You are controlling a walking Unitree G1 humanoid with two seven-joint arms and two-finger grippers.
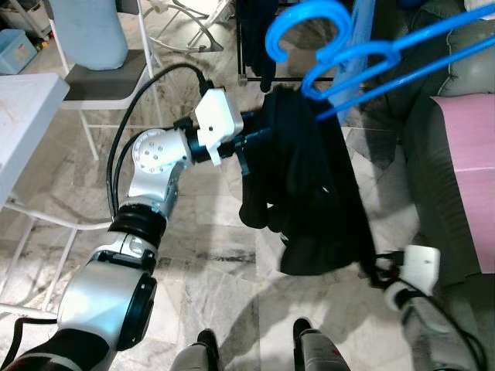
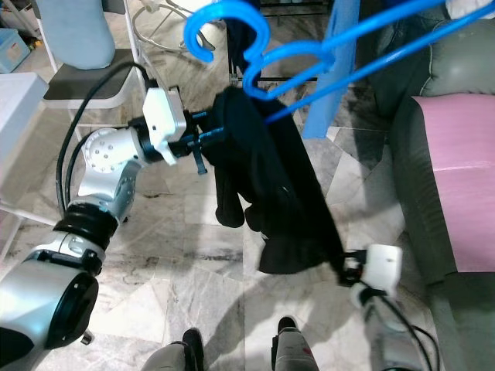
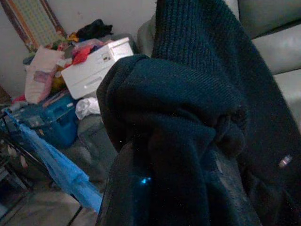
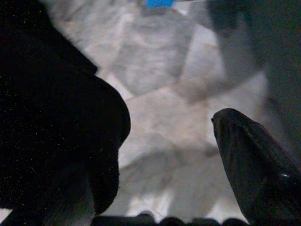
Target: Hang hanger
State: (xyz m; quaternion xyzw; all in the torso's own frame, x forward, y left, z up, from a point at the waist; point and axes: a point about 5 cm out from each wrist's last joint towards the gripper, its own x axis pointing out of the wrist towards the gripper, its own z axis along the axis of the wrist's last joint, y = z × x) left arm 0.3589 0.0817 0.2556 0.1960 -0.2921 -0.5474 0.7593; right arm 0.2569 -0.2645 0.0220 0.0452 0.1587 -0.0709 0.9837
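Our left gripper reaches into the upper part of a dark knitted garment, fingers buried in the folds, so we cannot tell how far they are parted or what they pinch. Our right gripper sits low at the garment's bottom hem, open, its fingers wide apart. The garment drapes from the left gripper, with a bright blue plastic hanger above and right of that gripper, hook pointing up-left, long axis slanting up rightward. The left arm is nearer.

Marble floor, grey sofa, white chair.
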